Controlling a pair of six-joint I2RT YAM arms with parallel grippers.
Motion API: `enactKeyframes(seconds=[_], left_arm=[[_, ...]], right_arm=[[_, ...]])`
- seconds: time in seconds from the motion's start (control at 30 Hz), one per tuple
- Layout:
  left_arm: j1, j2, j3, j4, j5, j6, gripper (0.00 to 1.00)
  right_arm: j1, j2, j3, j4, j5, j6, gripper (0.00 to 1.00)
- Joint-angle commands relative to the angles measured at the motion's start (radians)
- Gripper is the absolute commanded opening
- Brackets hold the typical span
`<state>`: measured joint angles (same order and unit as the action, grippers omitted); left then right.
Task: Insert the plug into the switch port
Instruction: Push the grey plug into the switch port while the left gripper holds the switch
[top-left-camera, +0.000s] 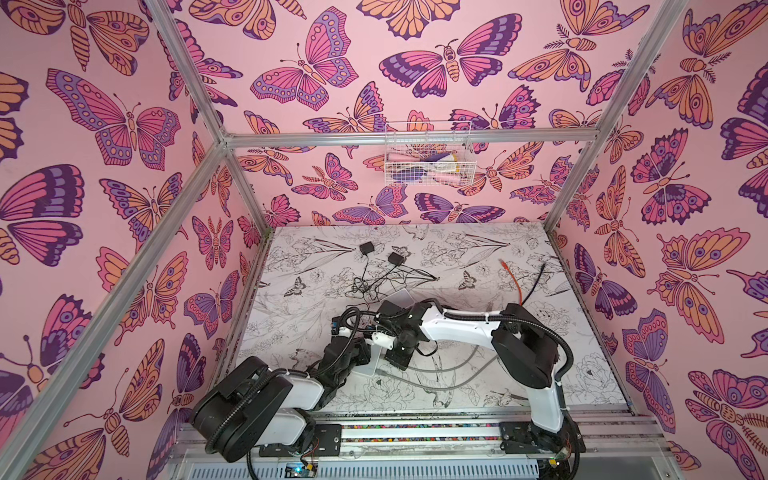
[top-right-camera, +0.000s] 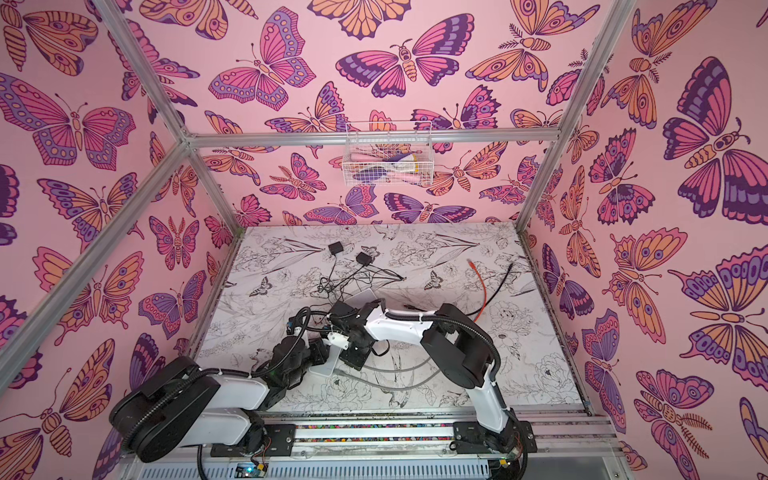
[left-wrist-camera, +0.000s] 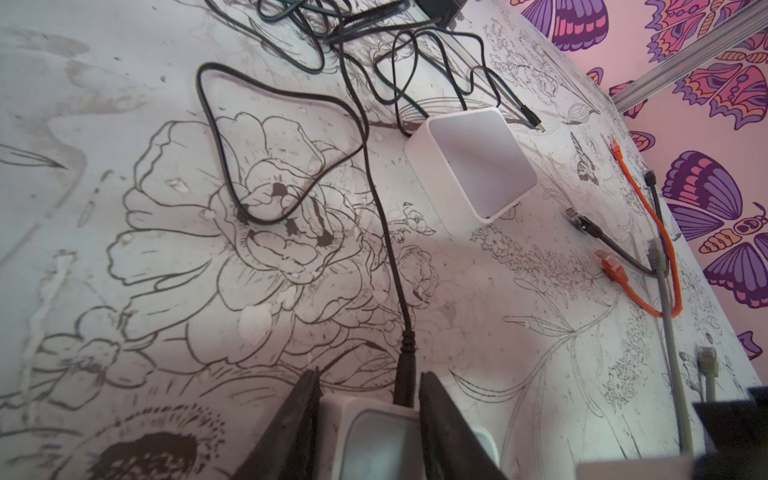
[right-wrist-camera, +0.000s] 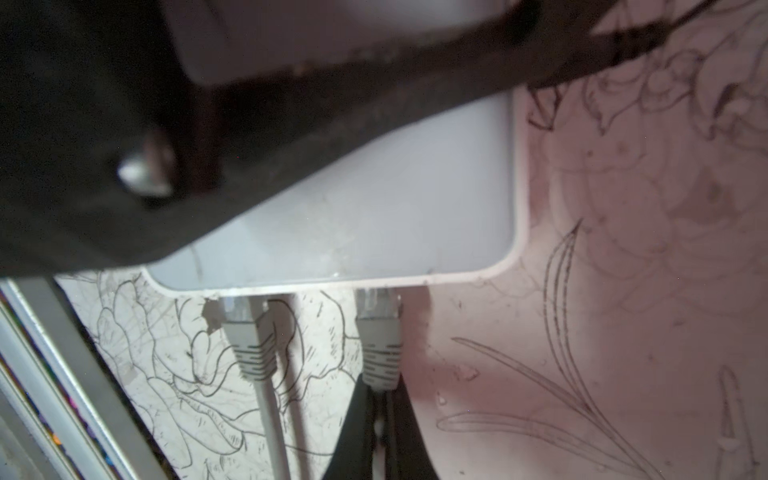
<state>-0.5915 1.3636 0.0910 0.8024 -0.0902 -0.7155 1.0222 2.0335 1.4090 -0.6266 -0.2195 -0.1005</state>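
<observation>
Honestly, skew's the risk: right fingers (right-wrist-camera: 353, 436) pinch shut behind the plug (right-wrist-camera: 380, 332), left fingers (left-wrist-camera: 440, 415) clamp the switch (left-wrist-camera: 374, 436); any switch slip cocks the plug, jamming it half-seated.

The switch (top-left-camera: 374, 361) lies in the front half of the worktop (top-left-camera: 457, 245), with a plug (right-wrist-camera: 380, 332) and a second connector (right-wrist-camera: 249, 328) side by side at one edge. A box (top-left-camera: 401, 297) lies just behind it, two adapters (top-left-camera: 366, 248) farther back, and loose cables (top-left-camera: 513, 282) to the right.
</observation>
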Motion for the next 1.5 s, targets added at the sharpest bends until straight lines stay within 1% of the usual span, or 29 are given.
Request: enactKeyframes(seconds=[0.0,0.1,0.2,0.43,0.6,0.7,0.8,0.93,1.03,1.1,1.13,1.2,1.33,1.47], left_arm=[[-0.092,0.035,0.015,-0.104,0.377,-0.035,0.40],[-0.095,0.036,0.008,-0.091,0.370,-0.045,0.40],[-0.095,0.015,-0.006,-0.091,0.357,-0.044,0.40],[-0.094,-0.065,0.007,-0.189,0.327,-0.013,0.40],[-0.101,-0.036,0.037,-0.193,0.358,-0.011,0.40],[-0.108,-0.032,0.032,-0.184,0.351,-0.018,0.40],[-0.108,-0.067,0.000,-0.174,0.311,-0.020,0.40],[-0.102,-0.140,-0.001,-0.241,0.290,0.000,0.40],[-0.101,-0.123,0.014,-0.235,0.310,0.001,0.40],[-0.102,-0.101,0.026,-0.208,0.345,-0.004,0.39],[-0.102,-0.055,0.023,-0.190,0.356,-0.013,0.39],[-0.106,-0.029,0.013,-0.142,0.369,-0.030,0.39],[-0.110,-0.025,-0.006,-0.109,0.361,-0.042,0.39],[-0.101,-0.080,-0.033,-0.132,0.314,-0.032,0.39]], right_arm=[[0.029,0.001,0.044,0.419,-0.129,-0.014,0.00],[0.029,0.023,0.079,0.429,-0.152,0.001,0.00],[0.029,0.021,0.090,0.428,-0.147,-0.001,0.00],[0.026,-0.046,0.020,0.402,-0.108,-0.033,0.00],[0.026,-0.033,0.026,0.434,-0.116,-0.013,0.00],[0.026,-0.010,0.063,0.432,-0.132,-0.002,0.00],[0.026,-0.013,0.066,0.427,-0.131,-0.005,0.00],[0.023,-0.051,0.019,0.434,-0.103,-0.018,0.00],[0.018,-0.065,-0.007,0.471,-0.108,-0.005,0.00],[0.018,-0.061,0.002,0.483,-0.118,0.003,0.00],[0.018,-0.057,0.012,0.485,-0.123,0.006,0.00],[0.018,-0.045,0.032,0.489,-0.132,0.011,0.00],[0.018,-0.042,0.042,0.486,-0.133,0.011,0.00],[0.016,-0.069,0.007,0.472,-0.107,-0.004,0.00]])
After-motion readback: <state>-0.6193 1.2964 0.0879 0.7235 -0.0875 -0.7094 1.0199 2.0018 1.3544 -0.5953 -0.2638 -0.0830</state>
